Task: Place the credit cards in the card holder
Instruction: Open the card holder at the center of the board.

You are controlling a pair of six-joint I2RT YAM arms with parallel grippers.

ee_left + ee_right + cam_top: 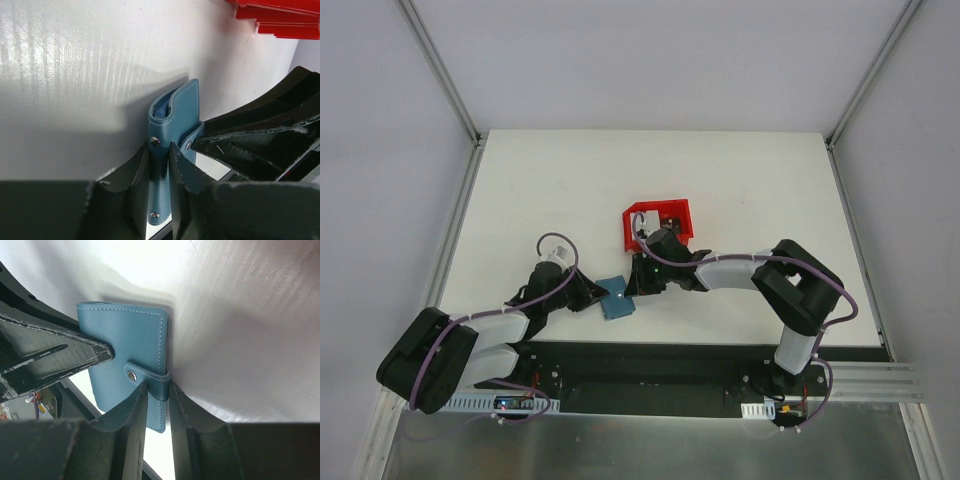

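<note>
— While both arms reach in from the near edge, what does each hold?

— Left gripper (160, 152) is closed down on one edge of the small teal-blue folding card holder (615, 299). Right gripper (157, 386) is pinched on its snap tab (146, 378) from the opposite side. The card holder is folded shut, on or just over the white tabletop (540, 190) near the front edge, between the two.

— Progress?

— Early, in my judgement. No card shows in or at the card holder, and I cannot tell whether the snap is undone. Opening it, fetching the cards and inserting them are all left to do.

— Count.

— One card holder, two grippers, and one red plastic bin (680, 212) just beyond the right gripper. The thin flat credit cards (642, 222) show only as a pale patch inside the bin, partly under the arm. Their number cannot be read.
</note>
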